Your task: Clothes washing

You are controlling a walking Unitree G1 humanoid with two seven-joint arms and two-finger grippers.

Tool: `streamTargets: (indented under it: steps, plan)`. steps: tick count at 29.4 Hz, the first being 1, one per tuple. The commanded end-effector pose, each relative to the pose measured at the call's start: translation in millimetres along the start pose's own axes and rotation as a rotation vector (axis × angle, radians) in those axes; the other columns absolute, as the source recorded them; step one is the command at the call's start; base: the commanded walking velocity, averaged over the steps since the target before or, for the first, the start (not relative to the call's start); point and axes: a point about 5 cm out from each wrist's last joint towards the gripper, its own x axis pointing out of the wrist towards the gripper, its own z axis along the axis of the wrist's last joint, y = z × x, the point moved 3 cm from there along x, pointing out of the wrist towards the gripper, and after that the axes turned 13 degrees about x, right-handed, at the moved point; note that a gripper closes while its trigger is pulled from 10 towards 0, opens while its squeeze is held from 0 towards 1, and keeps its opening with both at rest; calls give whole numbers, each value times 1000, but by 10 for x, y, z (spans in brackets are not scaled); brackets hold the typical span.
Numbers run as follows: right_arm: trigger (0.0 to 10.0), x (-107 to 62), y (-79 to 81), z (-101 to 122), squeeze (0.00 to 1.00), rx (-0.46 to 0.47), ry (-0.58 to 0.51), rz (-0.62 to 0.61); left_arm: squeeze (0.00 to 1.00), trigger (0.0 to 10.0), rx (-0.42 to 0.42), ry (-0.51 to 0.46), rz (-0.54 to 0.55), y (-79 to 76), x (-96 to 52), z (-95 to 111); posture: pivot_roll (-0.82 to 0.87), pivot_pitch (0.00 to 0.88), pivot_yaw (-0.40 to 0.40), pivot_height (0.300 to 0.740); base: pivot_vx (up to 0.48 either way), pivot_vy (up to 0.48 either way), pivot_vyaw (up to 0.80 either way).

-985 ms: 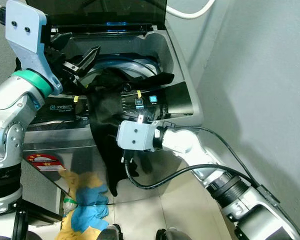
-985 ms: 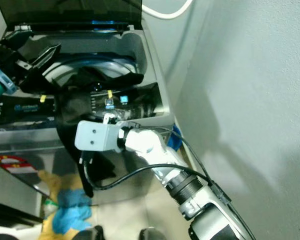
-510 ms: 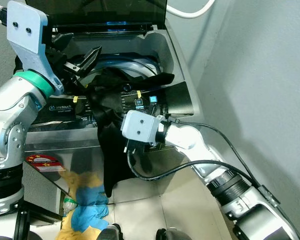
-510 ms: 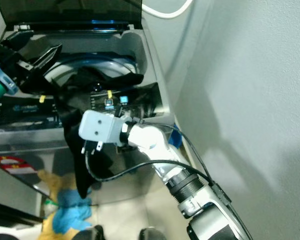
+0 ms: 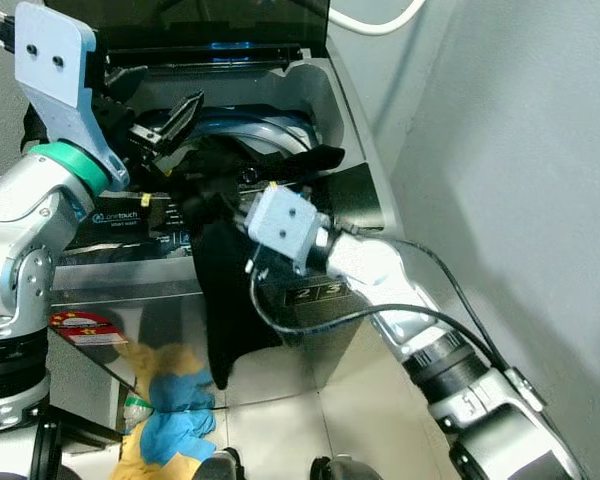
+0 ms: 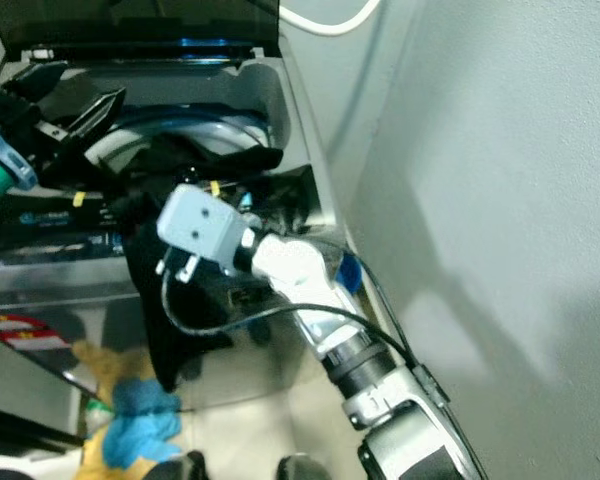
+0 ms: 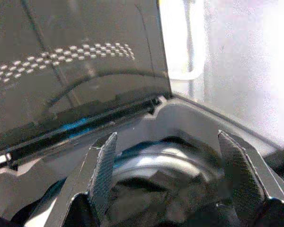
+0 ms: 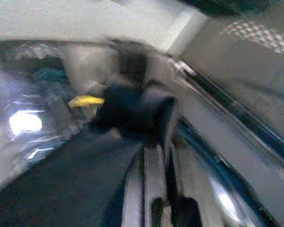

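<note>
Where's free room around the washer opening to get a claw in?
Open gap: the back of the tub, between the raised lid and the black garment. Crowded: the front rim, where the garment drapes over the control panel, with the right claw at it and the left claw over the tub's left side.

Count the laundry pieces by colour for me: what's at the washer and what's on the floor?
Black: 1, garment draped over the washer front
Blue: 1, cloth on the floor
Yellow: 1, cloth on the floor
Total: 3
</note>
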Motion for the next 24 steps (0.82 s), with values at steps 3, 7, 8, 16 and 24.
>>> streamTargets:
  steps: [3,7,8,16,24]
  plan:
    - [10000,266,-430,295,0,63,-51,-308,0,10000,-27,-83,-25,-70,63,156,76,76,21,740,0,0,0]
    - [10000,292,-704,460,0,118,-95,-528,0,10000,-39,-115,-28,-90,72,228,90,77,12,740,0,0,0]
    - [10000,225,-935,595,0,183,-155,-729,0,10000,-45,-139,-31,-101,62,289,106,81,4,740,0,0,0]
    - [10000,293,-857,715,0,203,-218,-705,0,10000,-47,-142,-26,-77,-8,310,102,95,9,740,0,0,0]
    - [10000,504,-151,338,0,34,-94,-280,0,10000,-62,-135,-37,-105,20,267,87,101,15,740,0,0,0]
